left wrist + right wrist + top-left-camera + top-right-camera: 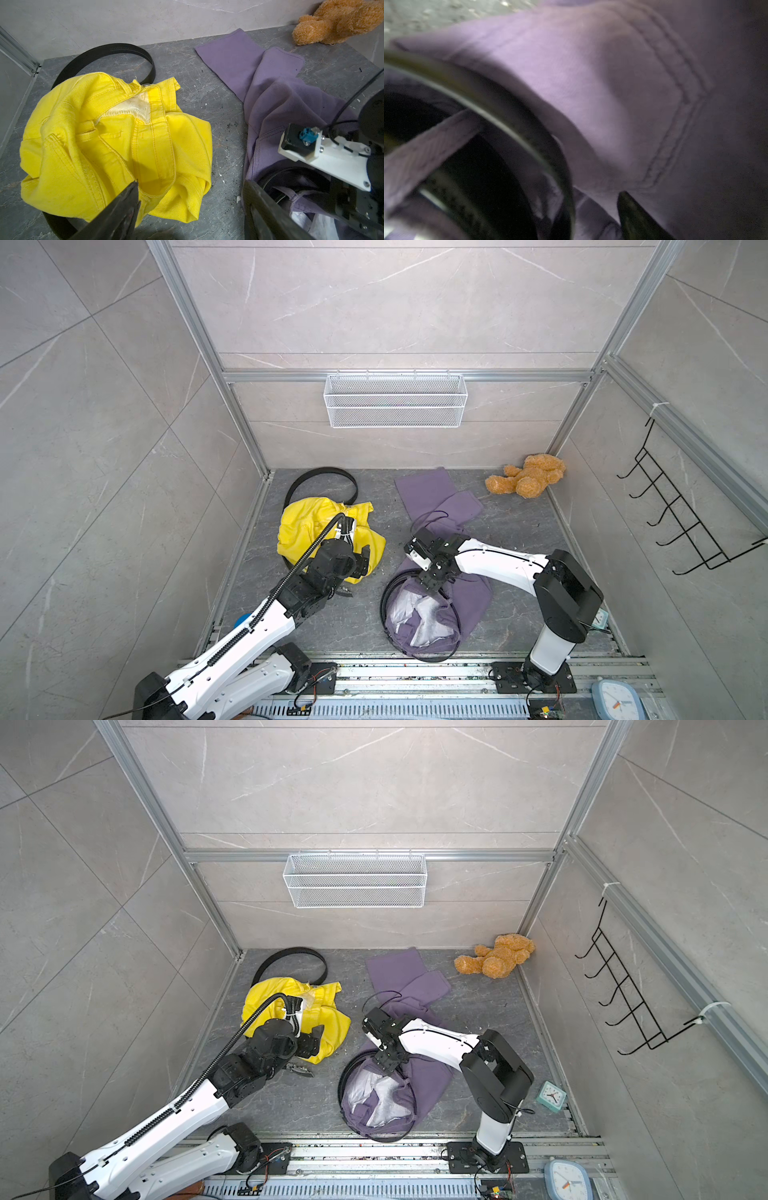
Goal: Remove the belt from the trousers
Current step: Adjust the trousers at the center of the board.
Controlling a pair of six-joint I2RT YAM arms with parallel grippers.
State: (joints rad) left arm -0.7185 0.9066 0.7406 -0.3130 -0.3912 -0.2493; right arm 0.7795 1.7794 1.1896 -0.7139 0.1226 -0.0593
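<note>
Purple trousers (469, 593) are lying crumpled on the tabletop (332, 614) in both top views, waist gaping toward the arm bases. The belt (384, 605) is standing in a ring around that waist, threaded through it. The right end effector (430, 591) is reaching down onto the far rim of that ring, probably because the strap is standing clear of the cloth there. From above I cannot tell how its jaws are set. The left end effector (361, 560) is hovering over yellow trousers (307, 522), with a second belt (320, 472) looping out behind them.

Only the left wrist view is showing the left fingers (124, 207) spread wide with nothing between them, so that arm is likely standing by.

Though blurred, the right wrist view is adding the close detail: the belt (508, 116) is passing under a purple loop (425, 149), and one finger (637, 218) is pressing on cloth just beside the strap. Its partner is not showing, but nothing is gripped yet.
</note>
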